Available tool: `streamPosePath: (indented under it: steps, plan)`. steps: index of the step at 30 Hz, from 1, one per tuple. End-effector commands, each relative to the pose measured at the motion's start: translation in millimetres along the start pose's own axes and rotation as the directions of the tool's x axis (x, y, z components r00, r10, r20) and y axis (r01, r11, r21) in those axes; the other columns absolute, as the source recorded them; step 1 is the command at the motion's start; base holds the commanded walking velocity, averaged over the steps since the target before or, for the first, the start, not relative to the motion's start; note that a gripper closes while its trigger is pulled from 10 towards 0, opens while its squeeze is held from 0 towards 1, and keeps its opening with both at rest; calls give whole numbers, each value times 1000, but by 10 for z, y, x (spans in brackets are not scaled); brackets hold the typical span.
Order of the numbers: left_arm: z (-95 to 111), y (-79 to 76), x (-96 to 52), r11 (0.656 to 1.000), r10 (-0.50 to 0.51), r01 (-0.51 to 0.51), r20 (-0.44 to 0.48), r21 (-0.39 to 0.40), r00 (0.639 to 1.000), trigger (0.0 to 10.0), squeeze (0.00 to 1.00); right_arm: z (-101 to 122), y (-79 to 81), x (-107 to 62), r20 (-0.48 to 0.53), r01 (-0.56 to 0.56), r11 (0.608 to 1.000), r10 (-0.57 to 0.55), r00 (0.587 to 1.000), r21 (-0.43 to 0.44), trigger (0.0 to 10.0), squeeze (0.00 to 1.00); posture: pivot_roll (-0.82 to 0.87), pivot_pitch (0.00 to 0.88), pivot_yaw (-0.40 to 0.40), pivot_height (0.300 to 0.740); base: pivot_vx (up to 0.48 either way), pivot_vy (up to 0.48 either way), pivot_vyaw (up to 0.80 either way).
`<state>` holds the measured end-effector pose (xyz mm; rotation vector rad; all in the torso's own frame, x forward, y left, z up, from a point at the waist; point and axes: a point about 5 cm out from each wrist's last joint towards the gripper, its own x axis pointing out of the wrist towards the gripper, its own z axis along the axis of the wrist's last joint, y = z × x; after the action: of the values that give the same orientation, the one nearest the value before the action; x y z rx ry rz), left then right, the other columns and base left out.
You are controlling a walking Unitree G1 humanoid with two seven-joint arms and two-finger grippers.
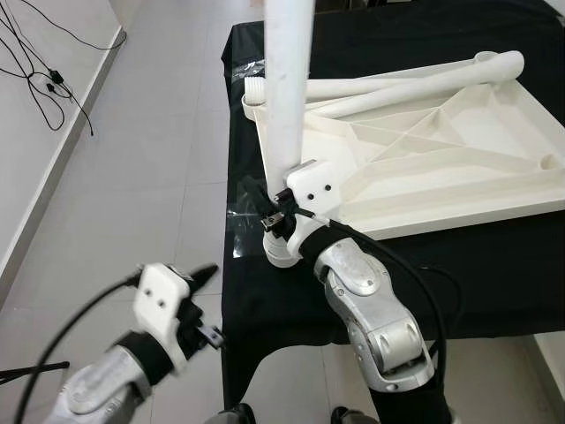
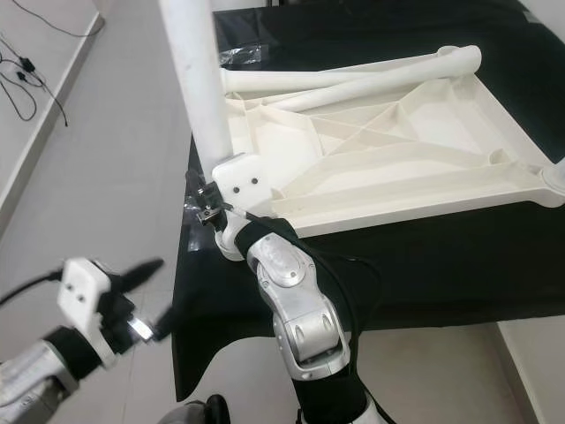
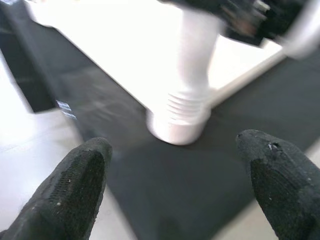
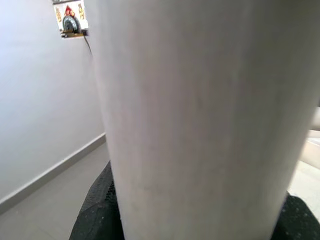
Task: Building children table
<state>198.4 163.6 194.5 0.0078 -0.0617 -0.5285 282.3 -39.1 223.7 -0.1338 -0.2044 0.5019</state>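
**Upright leg at the near-left corner of the upturned tabletop**

A white table leg (image 1: 287, 88) stands upright at the near-left corner of the white tabletop (image 1: 441, 168), which lies underside up with its ribs showing. The leg's threaded foot sits in the round corner socket (image 3: 178, 123) — how deep it is seated cannot be told. The right pincer (image 1: 281, 216) is clamped on the leg low down, just above the socket; in the right wrist view the leg crosses between the black fingers (image 4: 95, 210) at close range. Two more white legs (image 1: 415, 84) lie across the far edge of the tabletop, side by side and touching it.

The tabletop rests on a surface draped in black cloth (image 1: 494, 283). The left pincer (image 1: 205, 305) hovers off the surface's near-left edge over the grey tiled floor (image 1: 132, 177), its fingers (image 3: 75, 185) spread wide and holding nothing — pointed toward the socket. Black cables (image 1: 44, 62) hang against the wall at far left.
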Motion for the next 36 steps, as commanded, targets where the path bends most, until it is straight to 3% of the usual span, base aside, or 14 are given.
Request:
streamPosePath:
  steps: [1,7,10,12,14,19,22,24,25,27,30,31,35,36]
  plan:
    - [66,111,-42,999,36,-36,13,-2,999,10000,0,-555,5,-100,-260,24,999,-18,966,21,10000,0,-6,254,43,740,0,0,0]
    - [405,325,8,998,63,-66,132,20,989,10000,0,-584,29,-107,-258,34,999,-31,966,5,10000,0,-4,242,46,740,0,0,0]
    - [679,435,77,998,21,-32,204,52,979,10000,0,-604,55,-102,-258,42,999,-38,965,7,10000,0,-4,228,52,740,0,0,0]
    - [725,451,91,998,7,-20,212,58,977,10000,0,-608,60,-99,-258,42,999,-39,965,8,10000,0,-3,227,53,740,0,0,0]
    - [867,469,145,994,-102,90,220,64,970,10000,1000,-620,84,-86,-258,42,999,-37,965,10,10000,0,-3,215,68,740,0,0,0]
    - [1093,488,199,972,-233,220,239,78,943,10000,1000,-632,110,-77,-256,38,999,-33,966,16,10000,0,-4,207,75,740,0,0,0]
    - [1363,469,248,924,-383,370,257,100,887,10000,1000,-640,128,-78,-253,33,999,-28,967,18,10000,0,-4,199,81,740,0,0,0]
    - [1363,469,248,924,-383,370,257,100,887,10000,1000,-640,128,-78,-253,33,999,-28,967,18,10000,0,-4,199,81,740,0,0,0]
    - [1436,447,269,902,-431,416,254,113,866,10000,1000,-643,132,-80,-253,33,999,-27,967,19,10000,0,-4,195,82,740,0,0,0]
    - [1577,346,362,818,-575,559,219,135,788,10000,1000,-649,149,-81,-253,27,999,-21,967,21,10000,0,-8,193,84,740,0,0,0]
    - [1618,307,390,785,-619,602,203,144,759,10000,1000,-651,155,-83,-253,25,999,-19,967,22,10000,0,-8,192,84,740,0,0,0]
    - [1664,269,476,747,-665,641,157,179,731,10000,1000,-654,164,-83,-254,22,999,-15,967,25,10000,0,-11,194,86,740,0,0,0]
    - [1713,276,612,737,-672,643,116,211,732,10000,1000,-653,175,-79,-252,20,999,-12,968,27,10000,0,-14,195,92,740,0,0,0]
    - [1731,293,690,743,-663,634,112,214,740,10000,918,-651,180,-79,-251,18,999,-10,968,28,10000,0,-15,197,93,740,0,0,0]
